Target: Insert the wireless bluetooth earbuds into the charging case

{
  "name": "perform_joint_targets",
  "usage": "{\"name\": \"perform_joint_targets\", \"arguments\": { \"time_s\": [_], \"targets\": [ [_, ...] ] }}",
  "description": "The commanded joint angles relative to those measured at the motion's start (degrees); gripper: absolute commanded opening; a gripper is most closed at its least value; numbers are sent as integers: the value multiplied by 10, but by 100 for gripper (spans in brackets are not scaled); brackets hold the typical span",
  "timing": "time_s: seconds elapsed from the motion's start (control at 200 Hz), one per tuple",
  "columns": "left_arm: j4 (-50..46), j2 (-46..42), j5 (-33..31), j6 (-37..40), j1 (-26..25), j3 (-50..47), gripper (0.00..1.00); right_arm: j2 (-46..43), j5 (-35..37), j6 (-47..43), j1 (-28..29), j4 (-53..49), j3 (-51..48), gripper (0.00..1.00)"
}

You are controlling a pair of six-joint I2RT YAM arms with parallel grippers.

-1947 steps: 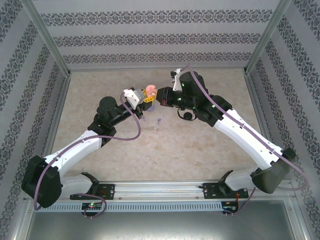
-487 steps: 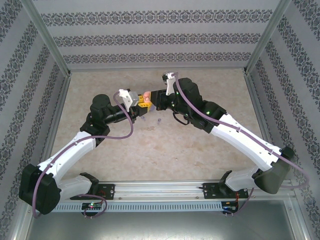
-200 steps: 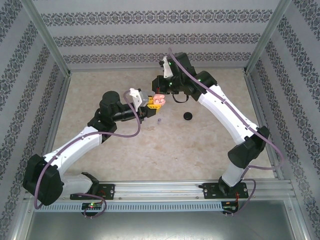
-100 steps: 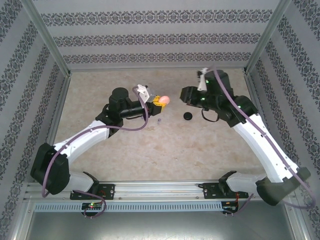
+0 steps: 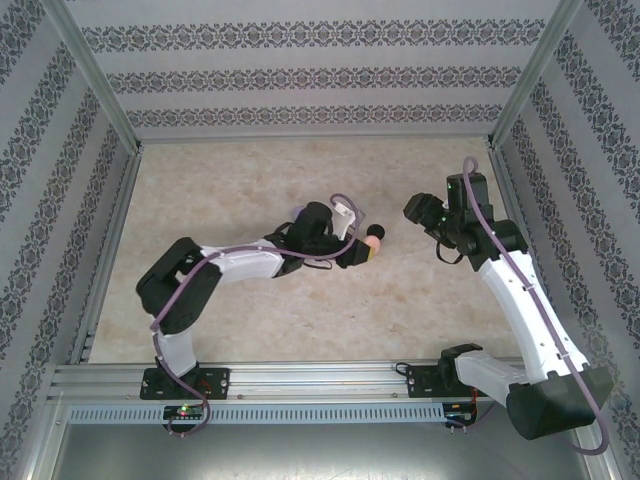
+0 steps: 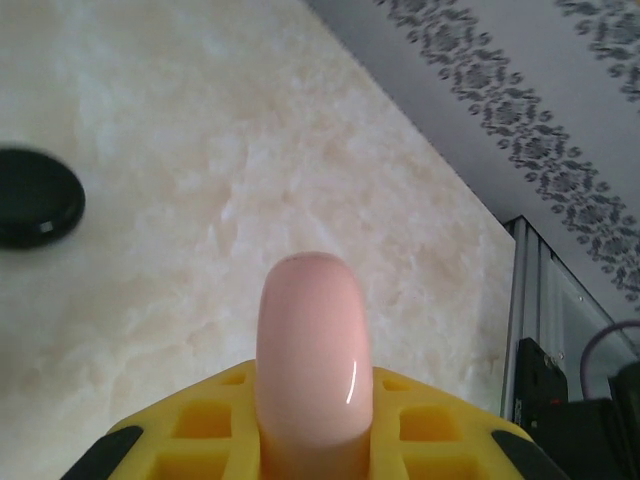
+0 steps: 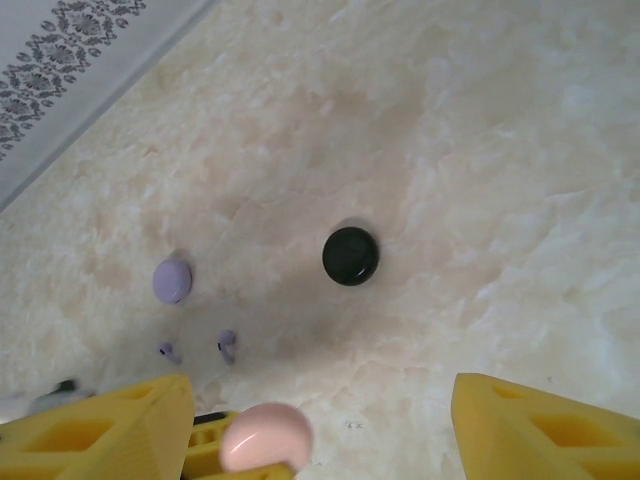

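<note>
Pink glossy round case (image 6: pixel 308 350) sat pinched in left gripper (image 6: pixel 310 432); right gripper (image 7: pixel 325 425) spread. Tiny lilac stemmed earbuds (image 7: pixel 226 344) lay loose: judged light, slippery; pinch stems.

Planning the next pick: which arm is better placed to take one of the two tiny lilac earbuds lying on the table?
Probably the right: the right gripper is open and empty, with the tiny lilac earbuds in its camera's view. The left gripper is shut on the smooth pink round case.
</note>
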Motion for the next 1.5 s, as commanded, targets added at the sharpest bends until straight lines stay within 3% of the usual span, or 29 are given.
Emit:
{"name": "perform_joint_targets", "arguments": {
  "time_s": [0.0,0.245,0.51,0.615,0.939,1.224,1.499],
  "targets": [
    [43,40,-32,-119,-7,38,2,-21,-1,-4,-11,5,-7,70],
    [44,133,-18,-201,-11,103,6,-37,-6,-7,-25,0,-7,71],
    [-125,192,-34,-204,-18,205,22,-40,-12,-1,-25,3,-8,71],
    [-185,203,-45,-202,-19,223,24,-38,-13,1,-25,3,-3,71],
    [-364,224,-103,-143,-22,292,42,-35,-17,6,-25,2,13,74],
    [-421,157,-194,-68,-24,294,54,-29,-13,1,-20,-5,29,79],
    [-392,-23,-266,4,-15,227,57,27,18,-6,30,2,43,79]
  ]
}}
